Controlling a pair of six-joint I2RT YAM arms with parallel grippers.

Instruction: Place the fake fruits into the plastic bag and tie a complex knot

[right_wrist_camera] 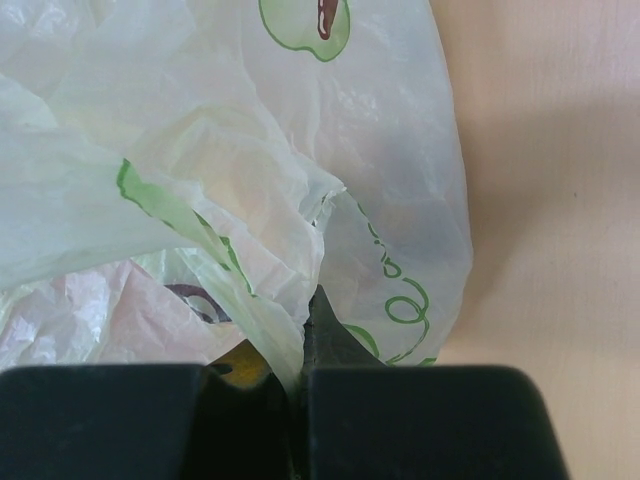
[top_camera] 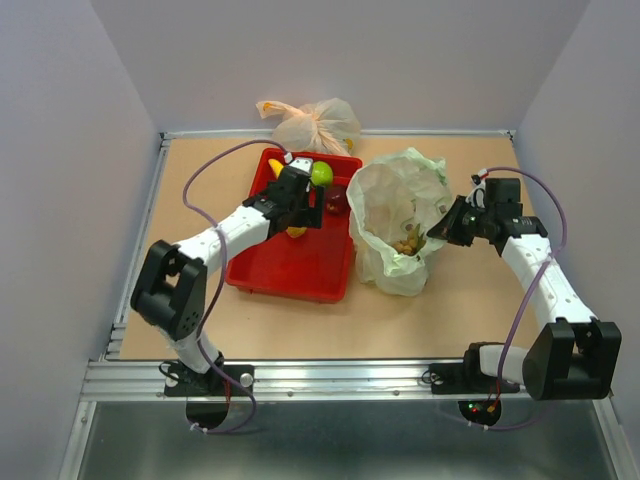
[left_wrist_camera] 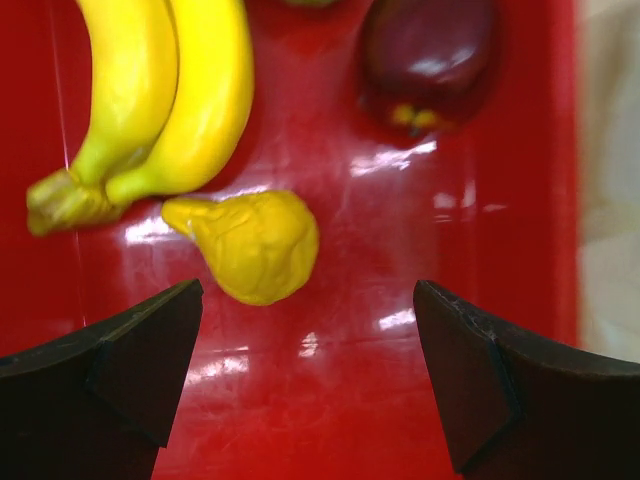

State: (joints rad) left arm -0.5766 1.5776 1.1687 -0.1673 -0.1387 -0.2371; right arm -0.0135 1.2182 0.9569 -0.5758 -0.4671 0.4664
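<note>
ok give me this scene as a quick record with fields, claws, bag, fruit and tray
left claw: open, over the red tray, mango just ahead of it
right claw: shut on the rim of the plastic bag
plastic bag: mouth open, right of the tray, berries inside, not yet tied
in tray: bananas, mango, dark red apple, green apple
orange bag: knotted, behind the tray

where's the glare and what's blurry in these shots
Left wrist view: white glare patches on the glossy red plastic tray; the open left end effector looks soft-edged. Right wrist view: no glare; the right end effector is a dark featureless mass pinching the thin pale-green plastic bag. Top view: even light, soft shadows.
</note>
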